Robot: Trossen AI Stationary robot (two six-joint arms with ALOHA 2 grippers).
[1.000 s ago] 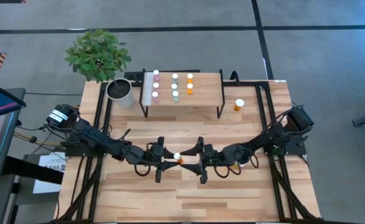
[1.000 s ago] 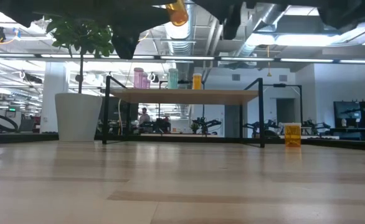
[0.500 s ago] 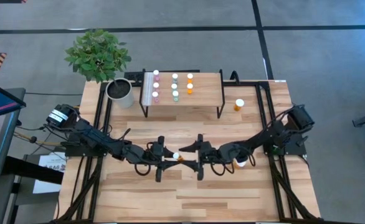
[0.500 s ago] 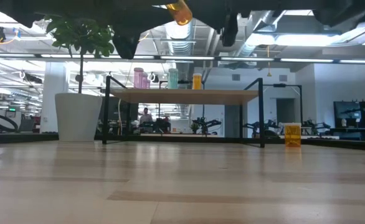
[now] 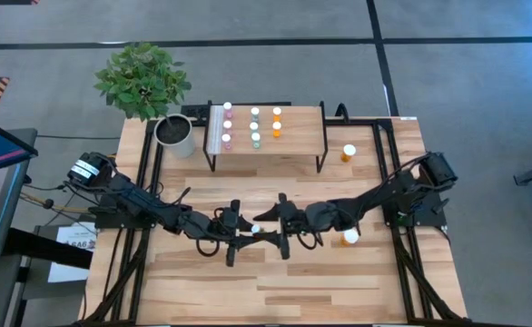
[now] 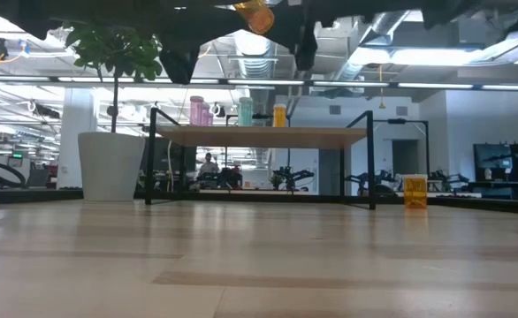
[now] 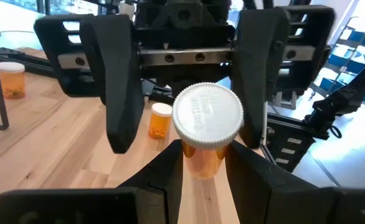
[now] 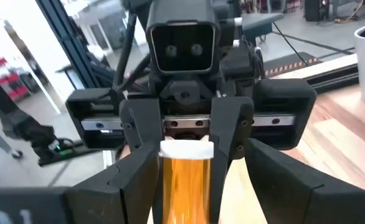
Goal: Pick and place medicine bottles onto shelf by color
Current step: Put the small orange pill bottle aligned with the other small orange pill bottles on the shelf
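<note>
My left gripper [image 5: 248, 234] is shut on a larger orange bottle with a white cap [image 7: 207, 116], high above the table's middle; the bottle also shows at the top of the low view [image 6: 255, 16]. My right gripper [image 5: 277, 229] is open and faces the left one. Its two fingers [image 7: 117, 87] stand on either side of the bottle without touching it. The shelf [image 5: 298, 136] stands at the far middle on black legs. It carries pink [image 5: 227, 123], teal [image 5: 255, 127] and orange [image 5: 277, 123] bottles, standing upright in rows. My left gripper pinches the orange body just under the white cap [image 7: 201, 163] between its two fingers. The fingers lie about level and point toward the table's right. The bottle is lifted clear of the table and tilted, with its cap end toward my left gripper and its body toward the right one [image 8: 185, 180].
An orange bottle [image 5: 349, 153] stands on the table right of the shelf, and another [image 5: 349, 236] stands under my right arm. A grey-white plant pot [image 5: 175, 134] stands left of the shelf. Black frame rails [image 5: 386, 154] run along both table sides.
My right gripper has moved toward the table's left, up to my left gripper, and its open fingers now stand on either side of the held orange bottle. The orange bottle on the table under the right arm has stayed in sight.
</note>
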